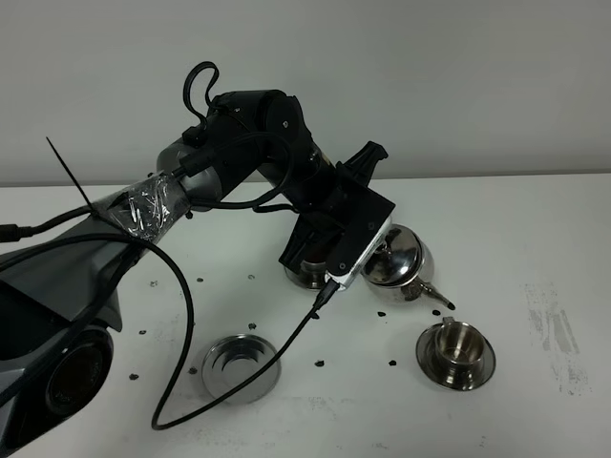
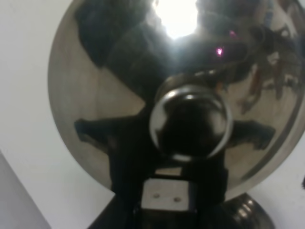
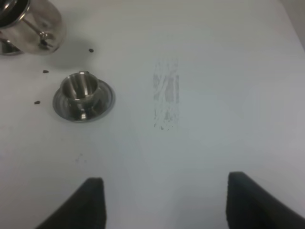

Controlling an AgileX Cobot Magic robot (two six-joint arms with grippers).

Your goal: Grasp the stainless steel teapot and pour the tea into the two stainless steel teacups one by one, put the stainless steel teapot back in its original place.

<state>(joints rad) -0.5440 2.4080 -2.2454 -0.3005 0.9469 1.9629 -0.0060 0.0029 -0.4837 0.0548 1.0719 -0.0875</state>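
The stainless steel teapot point(image 1: 403, 260) hangs tilted above the table with my left gripper point(image 1: 374, 256) shut on its handle side. Its thin spout point(image 1: 438, 300) slants down toward the right teacup point(image 1: 456, 351), which stands on its saucer, and the tip stops just short of the rim. The left wrist view is filled by the pot's domed lid and knob point(image 2: 190, 121). The other teacup point(image 1: 307, 275) is mostly hidden behind my left wrist. The empty ringed saucer point(image 1: 239, 366) lies at the front left. My right gripper point(image 3: 167, 205) hovers open above bare table, right of the teacup point(image 3: 82, 91).
Small dark specks point(image 1: 321, 363) are scattered on the white table point(image 1: 535, 229) around the saucers. A grey scuffed patch point(image 1: 552, 329) marks the surface at the right. A black cable point(image 1: 181, 315) loops from my left arm down over the table beside the empty saucer.
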